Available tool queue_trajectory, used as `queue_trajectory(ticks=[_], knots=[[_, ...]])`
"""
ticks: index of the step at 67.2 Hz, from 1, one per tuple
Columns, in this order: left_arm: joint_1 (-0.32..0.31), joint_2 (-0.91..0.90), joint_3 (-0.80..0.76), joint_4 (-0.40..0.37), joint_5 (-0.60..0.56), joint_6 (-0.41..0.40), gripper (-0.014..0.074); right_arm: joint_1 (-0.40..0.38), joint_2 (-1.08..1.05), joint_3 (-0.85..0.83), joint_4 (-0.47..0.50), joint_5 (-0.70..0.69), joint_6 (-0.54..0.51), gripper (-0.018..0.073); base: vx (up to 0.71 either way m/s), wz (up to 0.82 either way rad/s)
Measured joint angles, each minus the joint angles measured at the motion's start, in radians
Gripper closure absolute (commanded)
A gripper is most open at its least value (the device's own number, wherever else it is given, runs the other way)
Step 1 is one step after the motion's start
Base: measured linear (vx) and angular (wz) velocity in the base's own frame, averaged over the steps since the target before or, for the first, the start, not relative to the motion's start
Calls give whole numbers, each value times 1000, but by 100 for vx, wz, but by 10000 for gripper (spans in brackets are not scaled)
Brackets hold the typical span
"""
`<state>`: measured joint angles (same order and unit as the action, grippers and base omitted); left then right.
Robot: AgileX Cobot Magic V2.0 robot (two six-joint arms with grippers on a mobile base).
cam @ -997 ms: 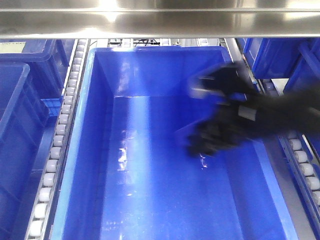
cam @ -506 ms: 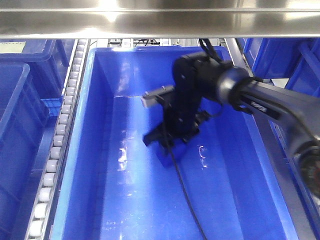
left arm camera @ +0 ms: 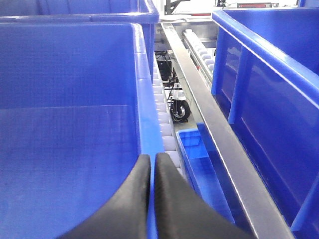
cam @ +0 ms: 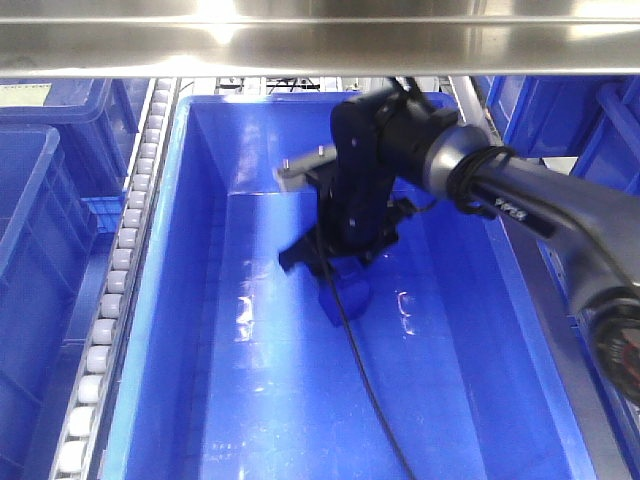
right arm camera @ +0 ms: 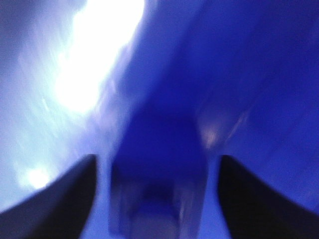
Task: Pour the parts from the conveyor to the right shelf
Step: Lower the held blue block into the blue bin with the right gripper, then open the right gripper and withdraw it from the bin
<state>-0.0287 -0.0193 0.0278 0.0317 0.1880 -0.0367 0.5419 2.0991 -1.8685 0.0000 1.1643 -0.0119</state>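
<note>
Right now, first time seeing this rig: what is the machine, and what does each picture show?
It is a two-armed mobile robot. Front view: its black right arm reaches down into a large blue plastic crate that sits on a shiny steel roller shelf. Under its jaws is a small bright-blue plastic block. Right wrist view, blurred: the jaws are spread with the block between them; contact is unclear. Left wrist view: the left jaws are shut and empty, above a blue crate rim.

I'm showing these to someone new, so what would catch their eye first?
The black right arm reaching down into the big blue crate at centre, its right pincer open over a small blue part on the crate floor. Next, the white roller lane along the crate's left side, under a shiny steel beam.
</note>
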Motion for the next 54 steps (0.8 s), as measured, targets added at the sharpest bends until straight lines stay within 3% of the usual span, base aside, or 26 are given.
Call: queue_trajectory(ticks=[29, 54], knots=[[0, 0, 0, 0, 0, 0, 603, 0, -97, 34, -10, -103, 27, 44, 0, 0], [0, 0, 0, 0, 0, 0, 603, 0, -421, 576, -64, -508, 42, 44, 0, 0]])
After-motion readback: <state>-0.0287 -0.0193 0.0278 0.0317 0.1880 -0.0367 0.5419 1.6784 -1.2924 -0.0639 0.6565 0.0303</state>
